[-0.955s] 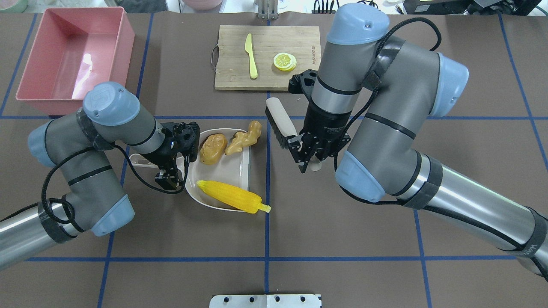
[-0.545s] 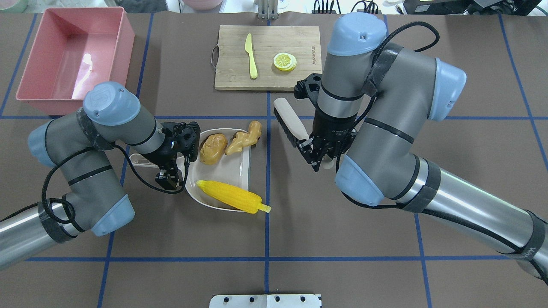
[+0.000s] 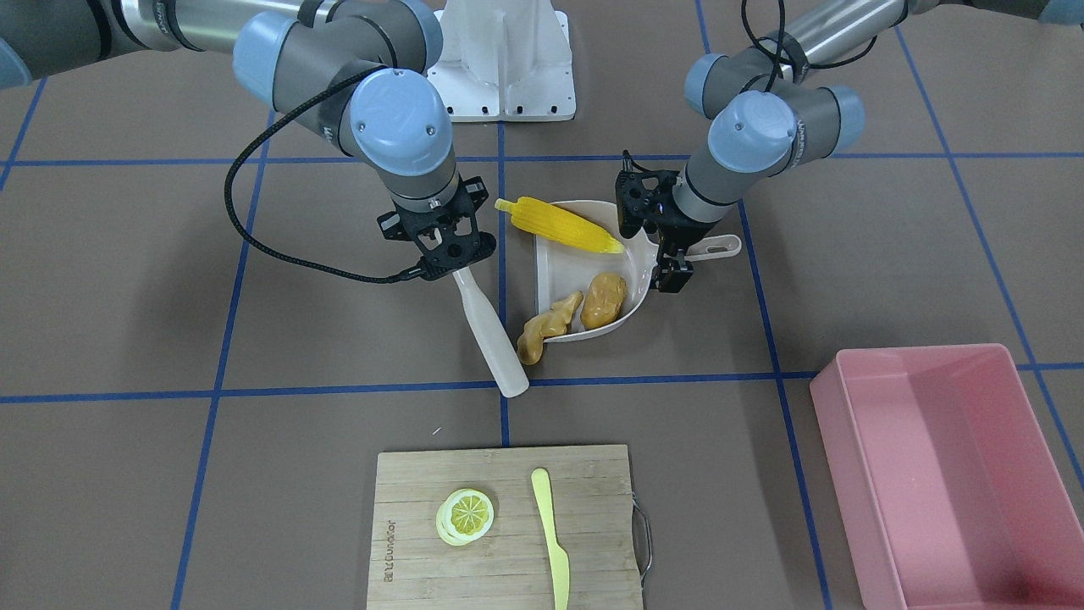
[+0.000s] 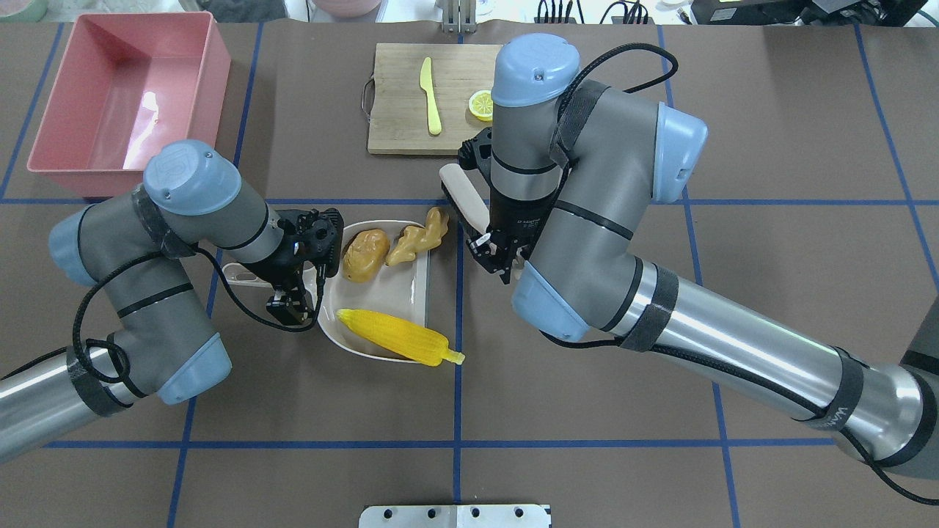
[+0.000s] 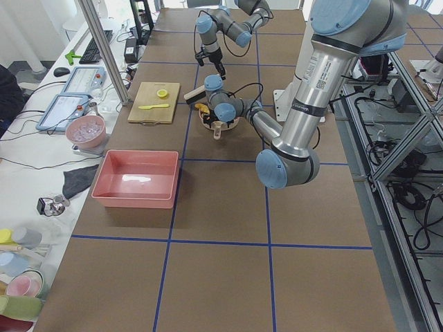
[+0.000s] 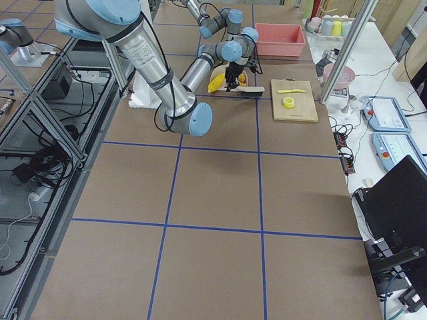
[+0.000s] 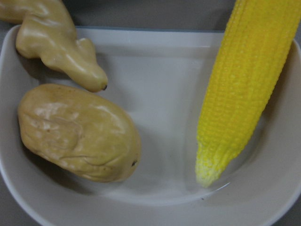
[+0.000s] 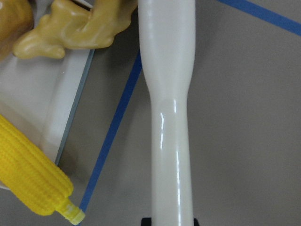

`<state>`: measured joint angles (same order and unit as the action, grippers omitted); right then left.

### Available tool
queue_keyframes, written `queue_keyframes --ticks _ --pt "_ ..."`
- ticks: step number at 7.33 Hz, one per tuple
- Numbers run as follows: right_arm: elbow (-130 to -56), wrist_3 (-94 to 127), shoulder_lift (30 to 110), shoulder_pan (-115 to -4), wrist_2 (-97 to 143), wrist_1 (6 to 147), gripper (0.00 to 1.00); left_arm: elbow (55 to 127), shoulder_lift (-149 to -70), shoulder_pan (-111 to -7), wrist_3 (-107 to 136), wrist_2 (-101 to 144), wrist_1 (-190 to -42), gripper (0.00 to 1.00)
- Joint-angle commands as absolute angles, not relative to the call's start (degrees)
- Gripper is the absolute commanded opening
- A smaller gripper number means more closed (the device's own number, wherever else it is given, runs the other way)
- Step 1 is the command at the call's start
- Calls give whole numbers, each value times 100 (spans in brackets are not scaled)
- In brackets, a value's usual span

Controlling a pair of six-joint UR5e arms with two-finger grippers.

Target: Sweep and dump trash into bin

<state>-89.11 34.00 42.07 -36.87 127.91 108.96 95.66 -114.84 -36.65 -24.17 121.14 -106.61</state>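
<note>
The beige dustpan (image 4: 381, 293) lies at mid-table. The yellow corn cob (image 4: 400, 337) and the brown potato (image 4: 364, 254) lie in it, the corn's tip past the open lip. The tan ginger root (image 4: 418, 237) lies across the lip. All three show close up in the left wrist view (image 7: 240, 94). My left gripper (image 4: 290, 297) is open over the dustpan's handle (image 3: 716, 247). My right gripper (image 4: 499, 253) is shut on the white brush (image 4: 458, 192), whose head stands just right of the ginger, beside the lip. The pink bin (image 4: 125, 95) stands empty at the far left.
A wooden cutting board (image 4: 400, 136) lies at the back middle with a yellow knife (image 4: 431, 95) and a lemon slice (image 4: 480, 105), partly under my right arm. Blue tape lines cross the brown table. A metal plate (image 4: 455, 515) sits at the near edge.
My right arm swung a little right, then left, bringing the brush closer to the ginger and the dustpan's lip. The left arm, dustpan and foods have not moved.
</note>
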Motion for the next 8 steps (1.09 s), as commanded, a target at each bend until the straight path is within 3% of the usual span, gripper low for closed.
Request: queue_keyframes --ticks 1,8 --pt "-8701 3428 4157 -3683 12762 10767 0 9571 -11479 -3665 -2417 12111 -10661 98" --pt "-8736 5008 3973 -3067 12850 10134 0 9580 -11470 -3665 -2417 12111 -10661 98"
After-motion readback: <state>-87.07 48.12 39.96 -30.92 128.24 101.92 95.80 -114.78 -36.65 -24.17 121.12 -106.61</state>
